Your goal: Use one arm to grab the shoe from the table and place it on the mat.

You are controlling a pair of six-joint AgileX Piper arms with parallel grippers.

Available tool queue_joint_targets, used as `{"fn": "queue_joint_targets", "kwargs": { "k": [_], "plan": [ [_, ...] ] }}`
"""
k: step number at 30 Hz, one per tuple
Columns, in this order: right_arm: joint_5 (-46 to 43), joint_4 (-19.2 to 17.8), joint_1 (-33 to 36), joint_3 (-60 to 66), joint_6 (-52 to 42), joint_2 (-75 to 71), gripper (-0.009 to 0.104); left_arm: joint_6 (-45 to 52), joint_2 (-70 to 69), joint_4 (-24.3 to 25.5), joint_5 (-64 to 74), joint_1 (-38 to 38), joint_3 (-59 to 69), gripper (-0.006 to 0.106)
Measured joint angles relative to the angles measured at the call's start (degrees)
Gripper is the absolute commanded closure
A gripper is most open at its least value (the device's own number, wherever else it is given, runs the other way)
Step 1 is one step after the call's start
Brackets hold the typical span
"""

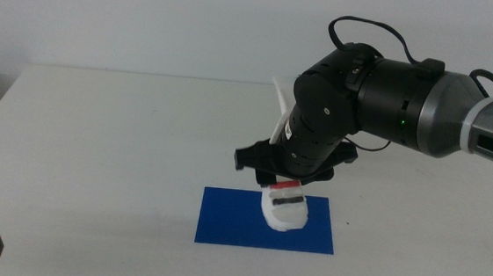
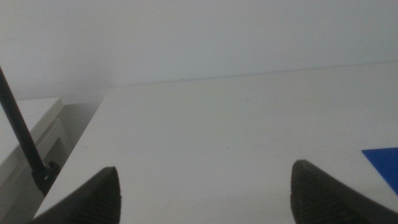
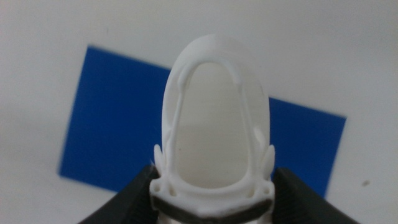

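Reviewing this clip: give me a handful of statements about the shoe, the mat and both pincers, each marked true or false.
1. The right pincer is shut on the shoe. True.
2. The shoe is over the blue mat. True; whether it already rests on the mat cannot be told.
3. The left pincer holds the shoe. False: it is open with nothing between its jaws, waiting near the table's front left corner.
4. The mat is red. False: it is dark blue.
5. The shoe is mainly white. True.
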Motion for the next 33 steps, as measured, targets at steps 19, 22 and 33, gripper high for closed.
{"fn": "queue_joint_targets", "kwargs": {
  "k": [19,22,33],
  "plan": [
    [2.3,-5.4,0.0,0.0,87.0,1.8,0.096,0.0,0.0,0.0,0.0,0.0,0.0,0.007],
    [3.0,-6.0,0.0,0.0,87.9,1.8,0.096,0.0,0.0,0.0,0.0,0.0,0.0,0.007],
    [12.3,0.1,0.0,-2.7,88.0,4.9,0.096,0.0,0.0,0.0,0.0,0.0,0.0,0.007]
  ]
}}
